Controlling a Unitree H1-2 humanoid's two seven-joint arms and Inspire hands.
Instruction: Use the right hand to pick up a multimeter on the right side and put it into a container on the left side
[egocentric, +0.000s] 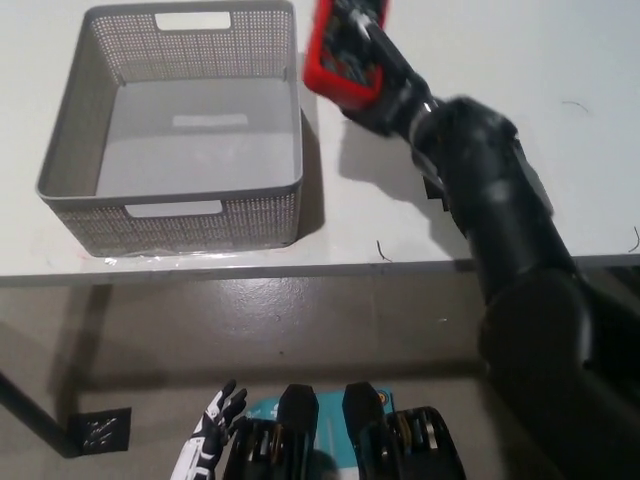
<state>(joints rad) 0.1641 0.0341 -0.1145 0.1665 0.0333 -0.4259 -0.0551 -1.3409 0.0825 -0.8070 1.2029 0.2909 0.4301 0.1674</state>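
Fingers of the black right hand clamp the red-cased multimeter aloft beside the grey perforated plastic basket; white left hand rests low, fingers spread.

Container on worktop left half, near front edge; multimeter held above, just right of its right wall.

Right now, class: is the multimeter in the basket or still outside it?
Outside. The right hand holds the red multimeter in the air beside the grey basket's right rim; the basket floor is bare.
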